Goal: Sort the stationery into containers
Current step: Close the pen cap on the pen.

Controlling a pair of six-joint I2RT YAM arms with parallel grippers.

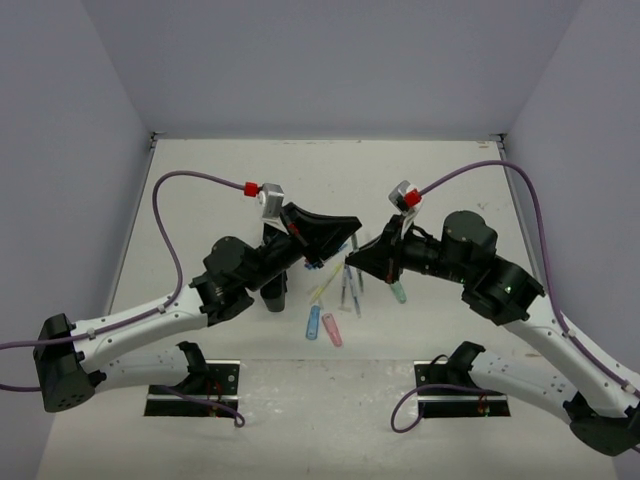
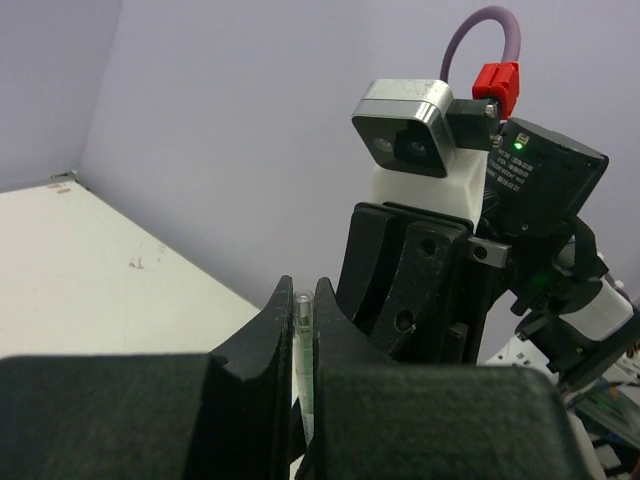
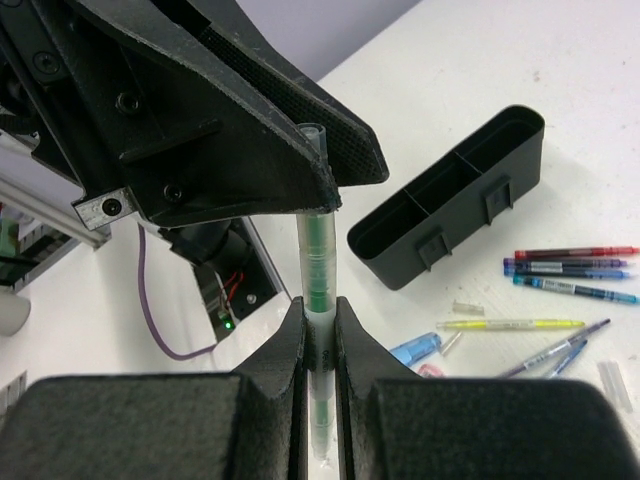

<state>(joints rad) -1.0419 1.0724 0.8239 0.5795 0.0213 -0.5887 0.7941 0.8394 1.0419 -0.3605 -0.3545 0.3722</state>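
- Held one green pen (image 3: 318, 260) in mid-air, left pincer (image 2: 303, 320) and right pincer (image 3: 319, 325) both closed on it.
- Found black organiser (image 3: 470, 215) seemingly empty, other pens (image 3: 575, 253) loose on bench (image 3: 560, 60).

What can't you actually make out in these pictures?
Organiser: top view, mostly hidden behind the left arm; right wrist view, its near wall hides the compartment bottoms.
Green pen: top view, covered by both sets of jaws; right wrist view, lower end buried between the jaws.
Loose pens: left wrist view, none in view.
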